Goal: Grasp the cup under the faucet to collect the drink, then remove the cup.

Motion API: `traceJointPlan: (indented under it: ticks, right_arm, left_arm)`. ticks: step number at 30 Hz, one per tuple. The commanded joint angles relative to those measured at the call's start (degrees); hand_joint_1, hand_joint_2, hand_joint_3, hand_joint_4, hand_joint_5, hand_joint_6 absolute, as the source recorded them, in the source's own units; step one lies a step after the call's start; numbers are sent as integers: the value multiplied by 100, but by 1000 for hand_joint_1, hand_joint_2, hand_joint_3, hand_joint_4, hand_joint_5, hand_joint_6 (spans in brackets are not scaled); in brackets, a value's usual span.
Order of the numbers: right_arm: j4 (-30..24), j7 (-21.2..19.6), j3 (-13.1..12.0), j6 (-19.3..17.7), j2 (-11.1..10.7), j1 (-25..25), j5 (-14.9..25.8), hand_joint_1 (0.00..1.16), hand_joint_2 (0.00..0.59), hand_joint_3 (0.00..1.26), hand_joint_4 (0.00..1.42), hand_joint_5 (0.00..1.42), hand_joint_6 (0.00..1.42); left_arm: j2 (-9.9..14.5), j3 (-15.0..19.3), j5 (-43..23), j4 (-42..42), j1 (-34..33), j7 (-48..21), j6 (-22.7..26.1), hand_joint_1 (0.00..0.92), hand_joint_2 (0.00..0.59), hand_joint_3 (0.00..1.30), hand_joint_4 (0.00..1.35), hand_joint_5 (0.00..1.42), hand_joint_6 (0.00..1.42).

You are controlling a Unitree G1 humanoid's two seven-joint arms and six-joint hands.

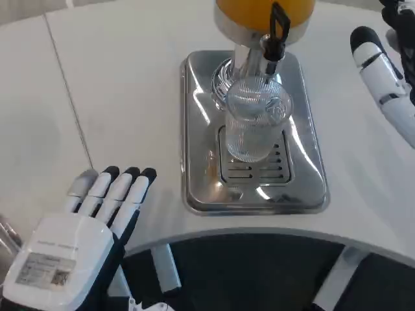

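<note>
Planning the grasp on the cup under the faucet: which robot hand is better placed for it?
Probably the right. The right robot hand hangs beside the tray, about level with the cup. The left robot hand lies low at the table's near edge, farther from it. Both hold nothing.

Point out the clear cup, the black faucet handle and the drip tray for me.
cup (254, 126), head view, on its ribbed glass wall.
faucet handle (279, 24), head view, on the black lever above the cup.
drip tray (198, 162), head view, on its bare shiny left rim.
</note>
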Motion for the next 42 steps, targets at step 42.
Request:
traceJointPlan:
  ticks: [42]
  right_arm:
    - [1528, -829, 983, -450, -421, -600, 1310, 81, 497, 0, 0, 0, 0]
  left_arm:
    - [-182, -84, 68, 54, 93, -119, 174, 0, 26, 0, 0, 0, 26]
